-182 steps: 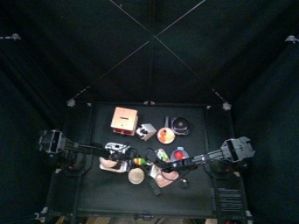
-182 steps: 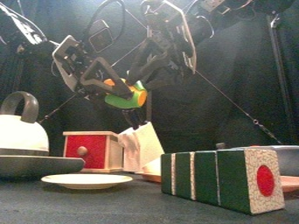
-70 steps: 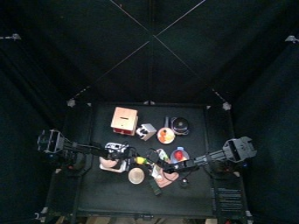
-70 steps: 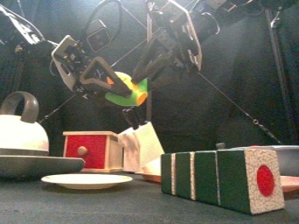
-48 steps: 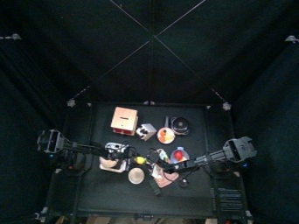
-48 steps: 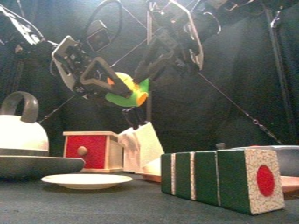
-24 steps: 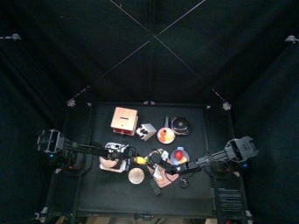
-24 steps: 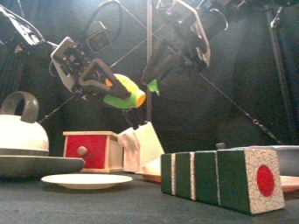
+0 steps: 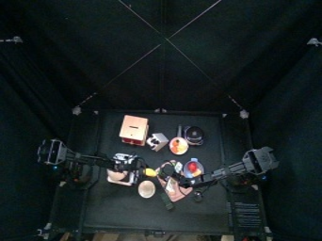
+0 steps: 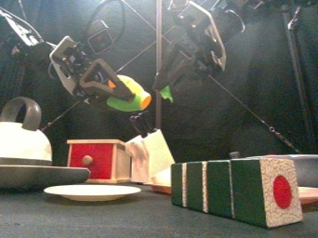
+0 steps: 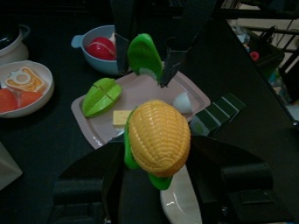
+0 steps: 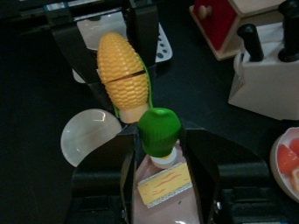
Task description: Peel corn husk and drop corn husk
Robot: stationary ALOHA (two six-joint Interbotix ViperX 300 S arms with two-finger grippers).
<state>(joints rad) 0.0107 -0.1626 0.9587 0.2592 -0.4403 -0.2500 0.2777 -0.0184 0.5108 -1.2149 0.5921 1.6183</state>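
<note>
The left gripper clamped the cob in mid-air above the table; the right gripper pinched the husk (peeled free, it seemed). Best carry it clear before releasing.

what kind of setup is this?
Likely a curtained tabletop robot pen with toy kitchen props: black curtains ring a small table holding a white kettle, a toy knife block and a plastic corn cob.
</note>
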